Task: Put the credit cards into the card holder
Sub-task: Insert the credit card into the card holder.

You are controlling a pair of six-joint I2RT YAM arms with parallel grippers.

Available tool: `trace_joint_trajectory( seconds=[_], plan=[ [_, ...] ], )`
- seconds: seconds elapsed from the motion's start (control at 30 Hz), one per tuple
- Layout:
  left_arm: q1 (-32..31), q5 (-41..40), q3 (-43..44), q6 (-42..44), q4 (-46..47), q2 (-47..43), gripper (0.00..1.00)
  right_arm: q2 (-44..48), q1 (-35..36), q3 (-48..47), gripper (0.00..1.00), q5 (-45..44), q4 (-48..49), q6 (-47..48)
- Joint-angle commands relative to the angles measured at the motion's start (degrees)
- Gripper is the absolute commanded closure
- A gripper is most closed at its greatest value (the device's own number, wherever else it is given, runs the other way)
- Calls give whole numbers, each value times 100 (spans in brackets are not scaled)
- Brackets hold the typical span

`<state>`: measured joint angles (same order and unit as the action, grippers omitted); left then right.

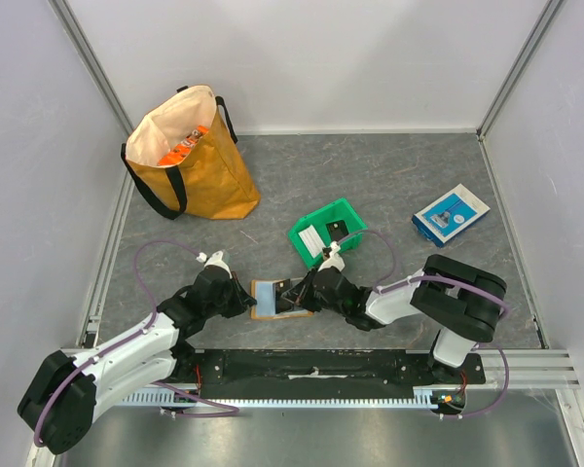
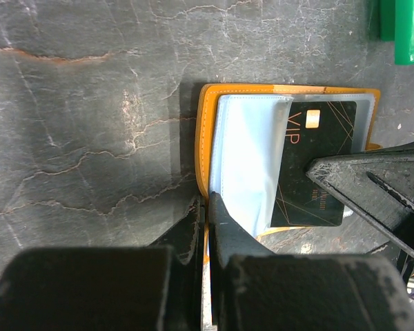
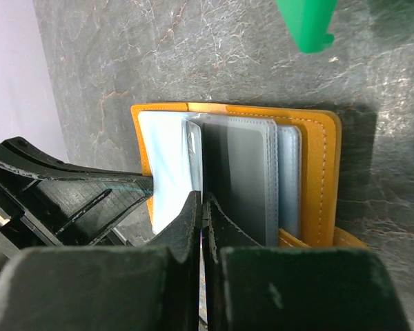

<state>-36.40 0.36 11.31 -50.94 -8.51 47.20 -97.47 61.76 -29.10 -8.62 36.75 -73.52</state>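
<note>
Reaching in low from the left, the left gripper (image 2: 207, 203) had its fingers squeezed shut on the near edge of the small flat orange folding card holder (image 1: 271, 297). It lay open on the grey table (image 1: 389, 175) between both arms, its long side running left to right. A thin black card with gold lines (image 2: 310, 165) sat partly inside a clear pocket, just in front of the right gripper (image 3: 201, 203). That gripper lay low, fingers shut. I could not tell if it pinched the card.
</note>
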Motion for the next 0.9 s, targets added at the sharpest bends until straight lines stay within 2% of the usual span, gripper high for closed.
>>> trace_joint_trajectory(
  seconds=[0.0,0.23,0.57,0.87],
  plan=[
    [-16,105,-15,22,25,-18,98,-141,170,-218,100,-103,-1028,188],
    [-16,78,-24,40,-10,-79,98,404,73,-210,100,-913,-1646,593],
    [-25,87,-15,5,34,-35,98,-333,188,-271,100,220,-714,286],
    [-16,-1,-6,-13,25,-18,98,-282,258,-61,100,590,-283,-31]
  ],
)
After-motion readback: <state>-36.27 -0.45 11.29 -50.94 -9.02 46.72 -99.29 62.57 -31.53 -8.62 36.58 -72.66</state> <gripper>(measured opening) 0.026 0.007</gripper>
